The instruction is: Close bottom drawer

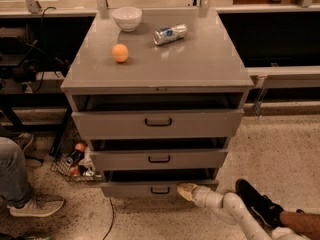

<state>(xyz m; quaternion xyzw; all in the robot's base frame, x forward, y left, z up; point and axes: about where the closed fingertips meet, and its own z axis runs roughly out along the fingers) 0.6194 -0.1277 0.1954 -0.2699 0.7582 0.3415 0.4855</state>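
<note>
Since the job is a push, entries start with the contact and then run left to right.

1. Bottom drawer (pixel 130 190): lowest of three grey fronts, standing a little way out of the cabinet (pixel 230 79). Its long axis runs side to side, level with the gripper and mostly to its left. The way shut is straight back into the cabinet.
2. Handle (pixel 160 190): small black bar, just left of the gripper, not grasped.
3. Gripper (pixel 186 190): pale tip at the right part of the drawer front, seemingly touching it. It is shut. It holds nothing.
4. Arm (pixel 225 206): white and jointed, trailing away down and to the right of the gripper. A push right of centre may skew the drawer, so a straight line matters.
5. Middle drawer (pixel 125 160) and top drawer (pixel 110 124): above the gripper, each also partly out.
6. Cabinet top, well above the gripper: white bowl (pixel 127 18) up and left, orange (pixel 120 52) below the bowl, and a can (pixel 170 34) lying on its side almost straight above.
7. Room: a seated person's leg and shoe (pixel 30 204) far left of the gripper, a wire basket (pixel 62 170) of cans between shoe and drawer, a black shoe (pixel 260 209) to the right, and speckled floor (pixel 280 154) all round.
</note>
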